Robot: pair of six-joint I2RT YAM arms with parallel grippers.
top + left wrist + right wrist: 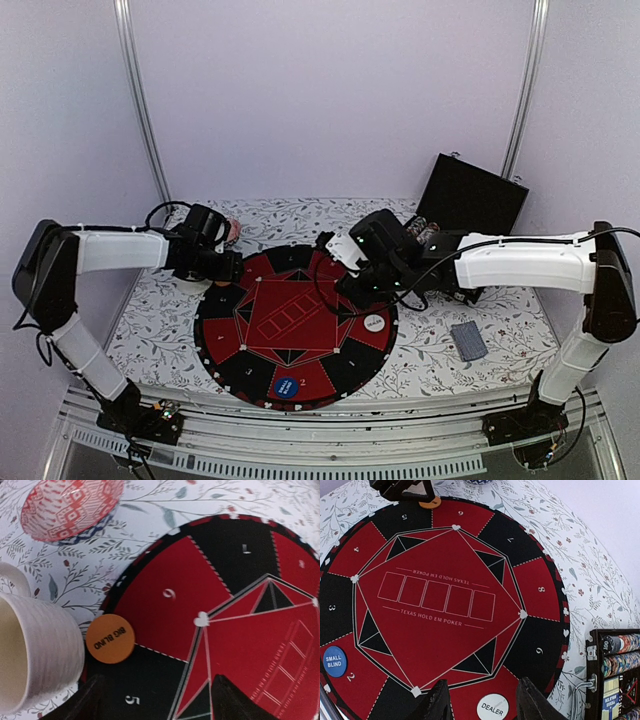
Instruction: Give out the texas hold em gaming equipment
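BIG BLIND disc, SMALL BLIND disc, DEALER disc

Centre of round mat open for passage; white cup and patterned bowl crowd orange disc at 10 o'clock rim, open case blocks 2 o'clock.

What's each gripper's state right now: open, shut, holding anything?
Left gripper: open, empty, above the mat near the BIG BLIND disc.
Right gripper: open, holding nothing; the DEALER disc lies on the mat under the gap.
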